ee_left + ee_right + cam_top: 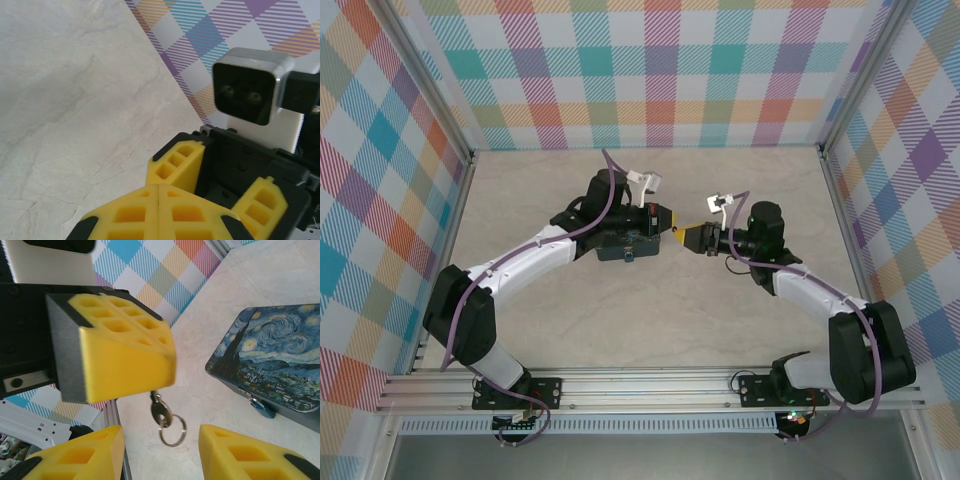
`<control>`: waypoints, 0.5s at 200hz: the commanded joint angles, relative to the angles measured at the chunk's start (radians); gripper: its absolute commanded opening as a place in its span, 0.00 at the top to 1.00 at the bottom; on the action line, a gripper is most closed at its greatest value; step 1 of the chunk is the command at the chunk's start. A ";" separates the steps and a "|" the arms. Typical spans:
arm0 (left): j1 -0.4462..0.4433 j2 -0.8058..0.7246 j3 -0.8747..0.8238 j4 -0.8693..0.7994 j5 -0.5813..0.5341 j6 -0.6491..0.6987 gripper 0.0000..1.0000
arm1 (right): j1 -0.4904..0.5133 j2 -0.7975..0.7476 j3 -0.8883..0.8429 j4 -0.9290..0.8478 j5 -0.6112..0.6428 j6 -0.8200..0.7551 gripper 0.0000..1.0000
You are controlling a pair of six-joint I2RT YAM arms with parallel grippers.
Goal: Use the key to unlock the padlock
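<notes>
Clamping the left gripper (157, 192) on the key (158, 407), yellow jaws pressing tight together, with a key ring (173, 430) dangling beneath. Facing the right gripper (686, 237) just opposite, jaws closing and gripping nothing. Showing the bluish padlock (262, 407) sitting against the front wall of the Starry Night tin (272, 360), lying near both grippers on the marble-look table (260, 280).
</notes>
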 commanded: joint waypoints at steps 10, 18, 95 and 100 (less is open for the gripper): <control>-0.009 -0.027 0.019 0.039 0.021 -0.007 1.00 | 0.000 0.019 0.038 0.050 -0.028 0.006 0.57; -0.010 -0.027 0.019 0.041 0.023 -0.008 1.00 | 0.002 0.023 0.040 0.051 -0.030 0.006 0.58; -0.010 -0.022 0.019 0.045 0.027 -0.012 1.00 | 0.011 0.054 0.054 0.090 -0.040 0.036 0.69; -0.009 -0.022 0.019 0.045 0.028 -0.012 1.00 | 0.011 0.054 0.054 0.090 -0.041 0.037 0.69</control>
